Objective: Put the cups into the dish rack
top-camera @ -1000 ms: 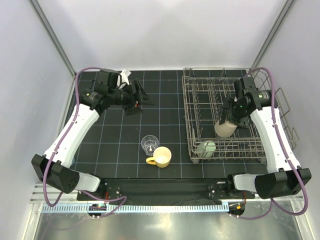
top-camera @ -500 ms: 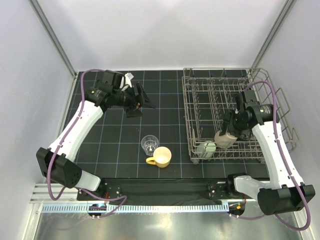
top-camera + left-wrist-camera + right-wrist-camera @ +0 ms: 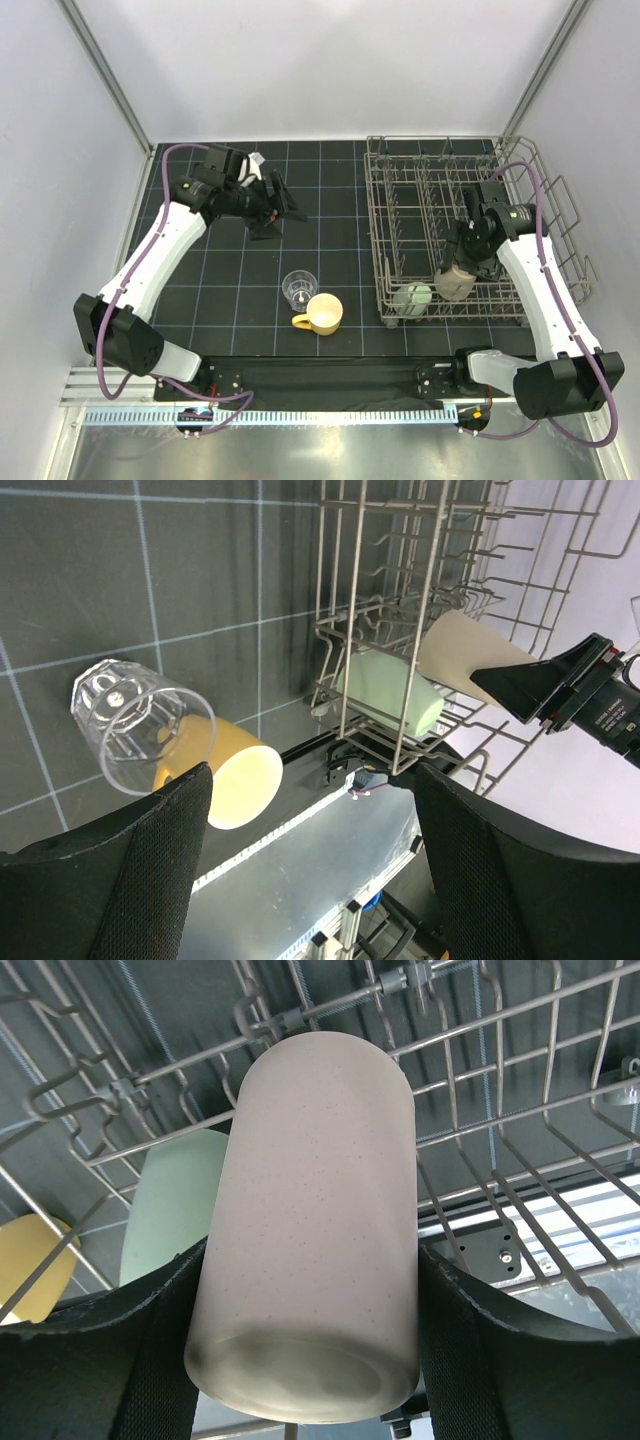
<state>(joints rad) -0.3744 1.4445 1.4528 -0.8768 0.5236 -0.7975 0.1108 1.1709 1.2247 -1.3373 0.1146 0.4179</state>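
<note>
Now a tumbler [image 3: 310, 1210], pinched by the right gripper [image 3: 312, 1345], is held low in the rack [image 3: 430, 140], likely to be seated and released next; the left gripper [image 3: 310, 875] is spread.

Enclosure of plain white panel walls [image 3: 330, 70] on three sides, joined by slanting grey metal corner posts [image 3: 105, 75]. Black mat [image 3: 230, 290] ruled with a pale grid. Brushed metal sheet [image 3: 330, 455] along the near edge. Even, diffuse light.

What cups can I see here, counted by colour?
pale green cup: 1
tan tumbler: 1
yellow mug: 1
clear glass: 1
Total: 4 cups
</note>
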